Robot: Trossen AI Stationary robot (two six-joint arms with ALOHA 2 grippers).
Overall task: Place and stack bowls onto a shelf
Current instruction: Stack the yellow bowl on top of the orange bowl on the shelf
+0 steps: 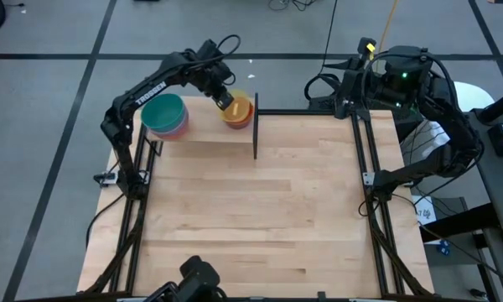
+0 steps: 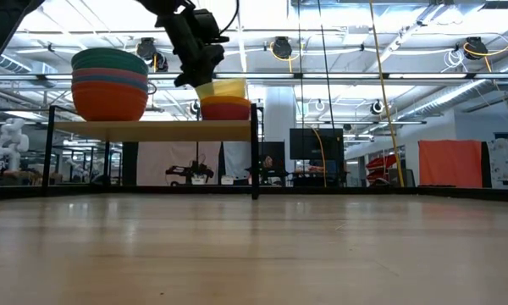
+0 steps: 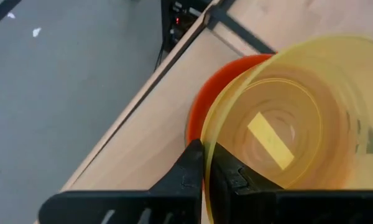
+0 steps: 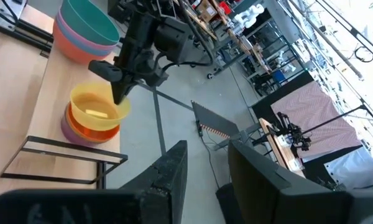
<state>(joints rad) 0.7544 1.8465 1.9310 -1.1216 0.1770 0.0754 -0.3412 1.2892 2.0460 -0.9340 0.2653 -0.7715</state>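
Over the shelf [image 1: 205,134], the left pincer [image 3: 204,163] pinches the yellow bowl [image 3: 298,118] by its rim, tilted on the red bowl [image 2: 226,110]. Beside them stands a teal-topped stack [image 1: 165,116]. Behind the worktop [image 1: 251,226], the right pincer [image 4: 205,168] waits, spread.

A large butcher-block tabletop [image 1: 260,218] is seen, framed along both sides by black metal rails [image 1: 375,226]. Around it a grey floor [image 1: 42,151] is crossed by dark tape lines. Cables [image 1: 331,33] are trailed over the floor behind the table, and a yellow cord [image 2: 381,85] is hung down from above. In the room beyond, an orange-red panel [image 2: 451,163] is stood at one side — ceiling lamps [image 2: 281,47] are fixed overhead, and a white figure [image 2: 12,140] is set on the far side.
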